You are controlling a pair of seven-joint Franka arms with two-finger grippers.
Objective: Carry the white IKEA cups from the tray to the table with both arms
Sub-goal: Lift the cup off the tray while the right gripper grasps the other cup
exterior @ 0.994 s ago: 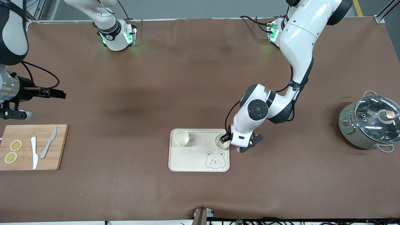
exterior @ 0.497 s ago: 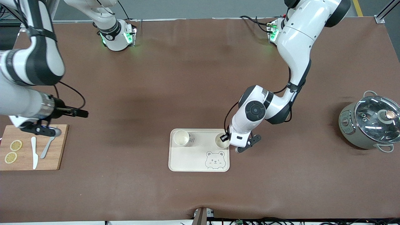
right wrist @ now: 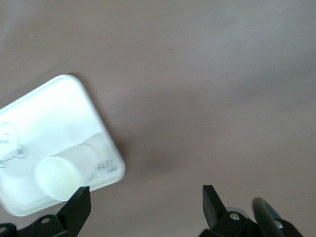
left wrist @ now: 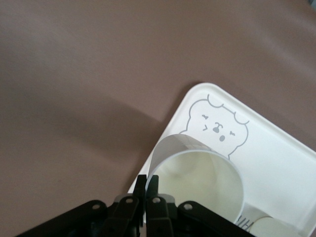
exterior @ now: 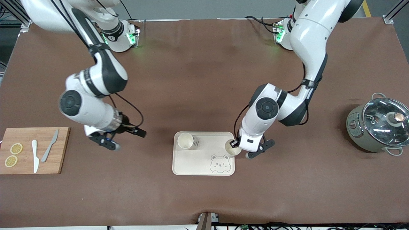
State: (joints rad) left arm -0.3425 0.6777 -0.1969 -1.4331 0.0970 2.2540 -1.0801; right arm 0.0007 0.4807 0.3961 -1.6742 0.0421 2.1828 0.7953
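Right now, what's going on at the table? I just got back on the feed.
The left gripper is shut on the rim of one white cup at the tray's edge toward the left arm's end. The other cup stands untouched on the tray. The right gripper is open, over the table between the cutting board and the tray, pointing down.

The left arm (exterior: 306,48) reaches down from its base, elbow bent, wrist pointing down. Its left gripper (exterior: 235,143) is pinched closed on the rim of a white cup (exterior: 232,149). The right arm (exterior: 92,83) folds forward, its right gripper (exterior: 140,132) pointing down, fingers (right wrist: 79,210) spread wide, holding nothing.
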